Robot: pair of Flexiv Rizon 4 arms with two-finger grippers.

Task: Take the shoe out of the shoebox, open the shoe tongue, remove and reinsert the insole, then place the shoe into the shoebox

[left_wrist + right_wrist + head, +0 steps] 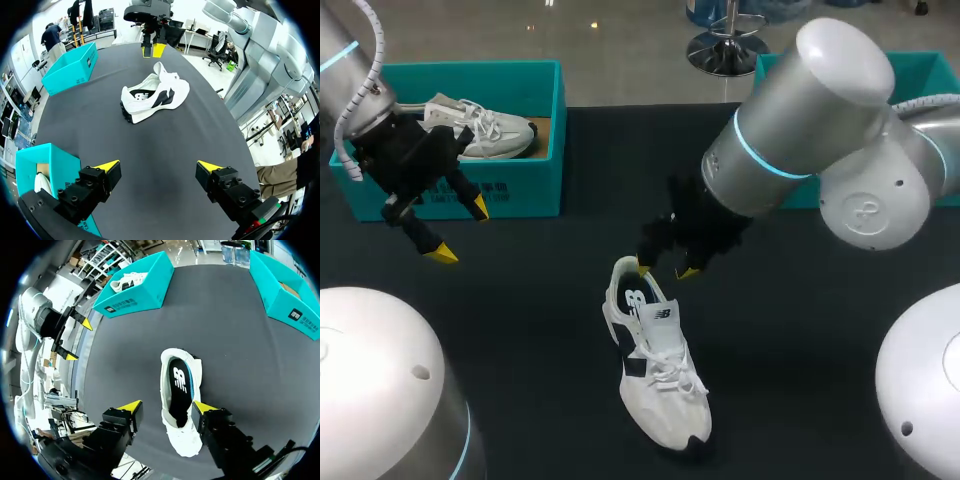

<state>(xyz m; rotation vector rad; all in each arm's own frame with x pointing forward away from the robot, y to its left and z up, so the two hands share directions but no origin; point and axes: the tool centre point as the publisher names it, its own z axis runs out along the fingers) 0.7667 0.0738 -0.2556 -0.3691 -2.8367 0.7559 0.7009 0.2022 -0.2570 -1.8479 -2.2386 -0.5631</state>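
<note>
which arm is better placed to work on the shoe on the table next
Right: its open pincer hangs just over the heel opening of the shoe, while the left pincer sits off by the teal shoebox.

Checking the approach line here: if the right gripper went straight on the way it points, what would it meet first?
Most likely the white shoe: the open right gripper points down at its opening, where the dark insole shows ahead. Nothing lies between, though depth is hard to judge.
</note>
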